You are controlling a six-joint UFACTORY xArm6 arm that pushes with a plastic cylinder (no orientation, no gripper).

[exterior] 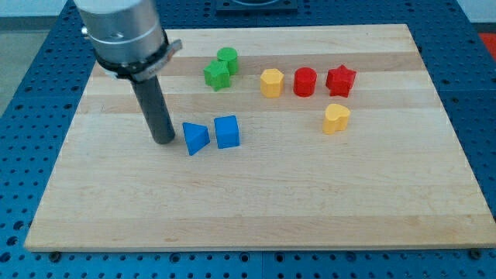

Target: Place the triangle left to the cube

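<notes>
— What are you seeing on the tabletop (pixel 256 209)?

— Your rod is standing at the view's left; there are no jaws, so the end effector is just my tip (pixel 164 141), holding nothing.

— And the blue triangle (pixel 195 138)?

— It's lying just right of my tip, slightly apart, already sitting just left of the blue cube (pixel 227 132). Any push would be heading rightward, toward that cube.

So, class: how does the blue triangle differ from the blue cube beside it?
The blue triangle is wedge-shaped; the blue cube is square-faced. The triangle lies to the view's left of the cube, nearer my tip. The cube sits slightly nearer the view's top. Both are blue and rest on the wooden board.
</notes>
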